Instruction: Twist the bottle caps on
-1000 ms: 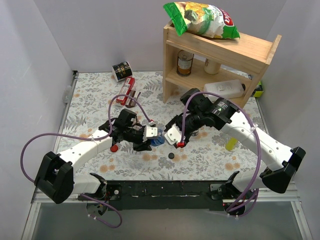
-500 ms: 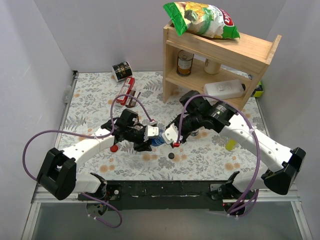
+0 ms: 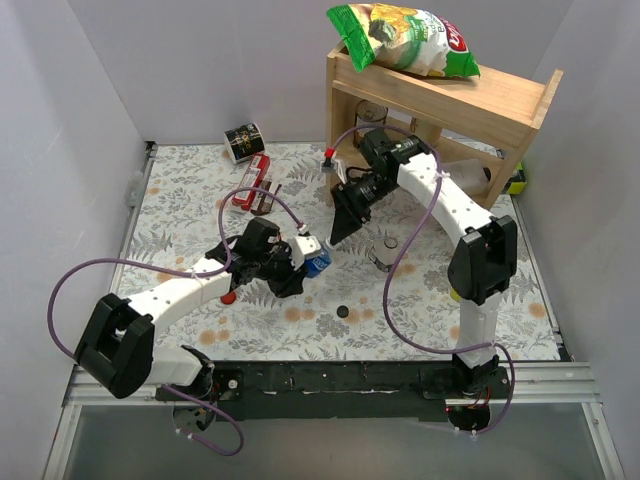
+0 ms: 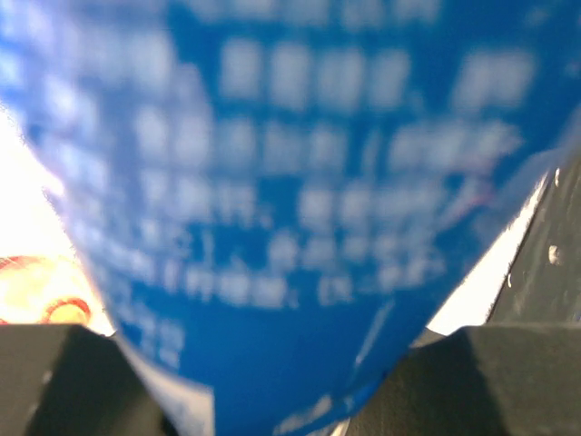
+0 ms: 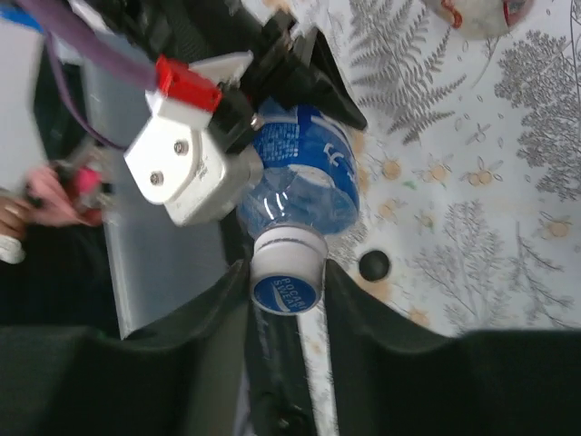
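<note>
My left gripper [image 3: 303,265] is shut on the blue-labelled bottle [image 3: 317,264] and holds it tilted above the table. The blue label [image 4: 290,182] fills the left wrist view. My right gripper [image 3: 332,235] reaches down from the shelf side. In the right wrist view its fingers [image 5: 218,318] are opening on both sides of the blue-and-white cap [image 5: 287,277], which sits on the bottle's neck. The black cap [image 3: 343,312] lies on the table near the front and also shows in the right wrist view [image 5: 373,265]. The red cap [image 3: 229,297] lies beside my left arm.
A wooden shelf [image 3: 440,100] stands at the back right with a chip bag [image 3: 405,35] on top and a white jug [image 3: 455,178] on its lower board. A dark can [image 3: 242,140] and a red pack [image 3: 250,182] lie at the back left. A small clear item [image 3: 385,250] lies near the right arm.
My right arm has swung back toward the shelf and folded upright. Its gripper now comes at the bottle from the far side. The left gripper and bottle have turned slightly.
</note>
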You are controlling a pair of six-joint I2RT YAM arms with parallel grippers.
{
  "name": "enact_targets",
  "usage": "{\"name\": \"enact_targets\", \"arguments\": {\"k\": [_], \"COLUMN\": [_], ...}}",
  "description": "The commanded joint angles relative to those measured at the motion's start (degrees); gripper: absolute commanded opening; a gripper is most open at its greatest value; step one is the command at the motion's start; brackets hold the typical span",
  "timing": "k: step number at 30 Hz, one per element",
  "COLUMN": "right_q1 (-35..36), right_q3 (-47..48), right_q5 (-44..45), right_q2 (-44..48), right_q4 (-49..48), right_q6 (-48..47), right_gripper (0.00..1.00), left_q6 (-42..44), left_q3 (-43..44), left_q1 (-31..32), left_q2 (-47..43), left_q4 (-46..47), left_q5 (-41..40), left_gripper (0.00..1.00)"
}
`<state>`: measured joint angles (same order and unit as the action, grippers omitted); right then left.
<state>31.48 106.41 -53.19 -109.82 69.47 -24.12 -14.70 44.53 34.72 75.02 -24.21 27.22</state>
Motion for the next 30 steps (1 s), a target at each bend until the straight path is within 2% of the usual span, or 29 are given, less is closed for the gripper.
{"name": "enact_targets", "arguments": {"k": [1, 2, 3, 5, 6, 8, 9, 14, 16, 21, 30], "right_q1": [-4.3, -5.3, -7.0, -7.8, -7.8, -7.7, -7.0, -1.2, 1.6, 6.8, 9.6], "right_q3": [14.9, 20.4, 22.2, 21.5, 17.6, 11.2, 4.7, -8.9, -14.1, -19.4, -19.0], "right_q5": [-9.2, -9.4, -10.6, -11.1, -11.0, -10.5, -7.5, 3.4, 8.0, 13.4, 14.3], "right_q2": [-1.7, -1.6, -0.4, 2.3, 6.2, 10.9, 15.6, 25.3, 28.9, 34.3, 33.4], "right_q4": [4.7, 5.1, 5.4, 4.8, 4.6, 2.8, 1.3, -2.2, -4.9, -14.3, -13.0], "right_q6": [7.3, 3.5, 1.7, -2.6, -8.6, -15.0, -19.1, -39.7, -43.5, -48.6, -56.6], "right_gripper": [0.61, 0.69, 0.72, 0.79, 0.80, 0.79, 0.78, 0.74, 0.73, 0.73, 0.65], "left_q6": [-2.3, -1.5, -0.4, 3.9, 4.9, 7.9, 8.7, 17.2, 19.2, 23.5, 25.8], "left_q3": [2.6, 2.0, 1.7, 1.8, 1.8, 2.2, 2.8, 5.6, 7.1, 9.5, 11.8], "left_q1": [-0.7, -0.7, -0.7, -0.7, -0.7, -0.7, -0.7, -0.7, -0.7, -0.7, -0.7], "left_q2": [-4.3, -4.9, -5.1, -5.5, -5.4, -5.2, -4.6, -1.8, -0.7, 0.7, 1.6], "left_q4": [13.3, 11.8, 10.8, 6.6, 5.3, 1.8, 0.7, -6.8, -8.9, -11.5, -13.6], "left_q5": [2.7, 3.6, 5.5, 10.6, 11.8, 14.9, 15.7, 18.5, 18.4, 18.3, 18.0], "left_gripper": [0.00, 0.00, 0.00, 0.00, 0.00, 0.00, 0.00, 0.00, 0.00, 0.00, 0.00]}}
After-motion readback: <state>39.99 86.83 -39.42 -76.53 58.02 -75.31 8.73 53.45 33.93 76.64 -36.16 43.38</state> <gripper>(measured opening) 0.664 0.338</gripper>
